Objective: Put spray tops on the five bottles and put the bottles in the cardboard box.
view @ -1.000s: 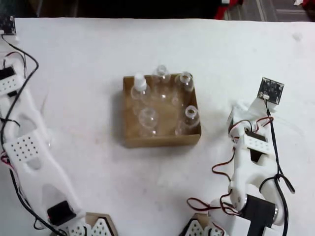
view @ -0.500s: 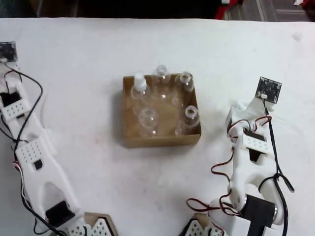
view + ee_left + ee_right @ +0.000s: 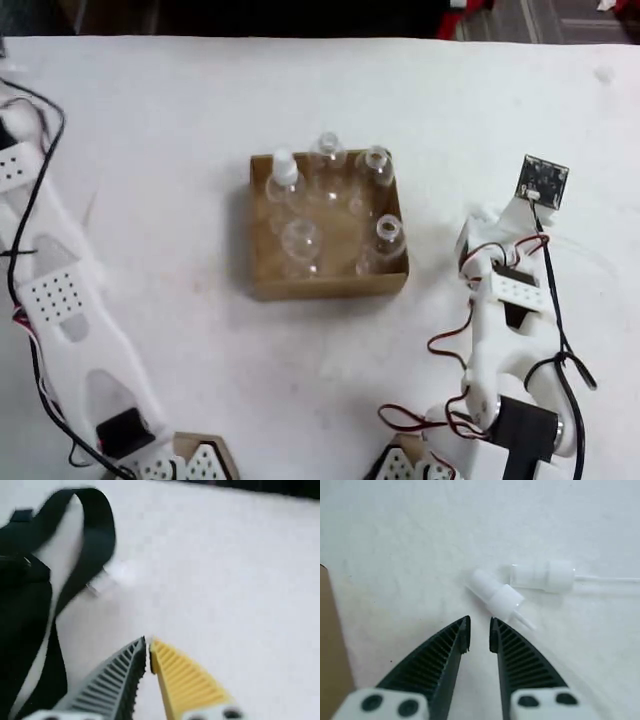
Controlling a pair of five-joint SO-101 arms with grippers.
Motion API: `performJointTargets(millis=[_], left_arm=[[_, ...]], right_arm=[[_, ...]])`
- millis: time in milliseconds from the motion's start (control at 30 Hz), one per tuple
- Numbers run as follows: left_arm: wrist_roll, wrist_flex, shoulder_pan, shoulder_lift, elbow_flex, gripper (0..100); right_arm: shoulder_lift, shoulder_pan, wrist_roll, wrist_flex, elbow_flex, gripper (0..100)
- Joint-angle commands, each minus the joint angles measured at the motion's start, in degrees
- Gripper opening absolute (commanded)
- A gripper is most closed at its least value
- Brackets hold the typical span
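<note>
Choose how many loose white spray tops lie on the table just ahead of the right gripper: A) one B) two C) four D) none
B: the right wrist view shows one spray top close to the right gripper and a second spray top lying just beyond it.

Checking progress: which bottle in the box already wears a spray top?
The far-left corner bottle in the cardboard box: white cap on it, the other four open-necked.
</note>
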Motion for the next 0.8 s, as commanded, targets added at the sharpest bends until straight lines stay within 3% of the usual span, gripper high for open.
performJointTargets(millis=[0,200,433,600,767], left_arm=[[-1.67,19.52,1.45,-7.43,-1.05,2],[14.51,19.69,-6.46,-13.67,15.38,2],[15.38,18.29,-2.68,-21.49,41.32,2],[16.00,13.01,-0.75,-21.49,45.71,2],[23.74,10.73,-0.22,-21.41,50.55,2]], right_arm=[[-0.13,-0.13,0.44,-1.36,-1.76,5.2],[-0.13,-0.22,0.44,-1.36,-1.76,5.2],[-0.13,-0.22,0.44,-1.36,-1.76,5.2],[-0.13,-0.22,0.44,-1.19,-1.67,5.2],[-0.13,-0.22,0.44,-1.19,-1.67,5.2]])
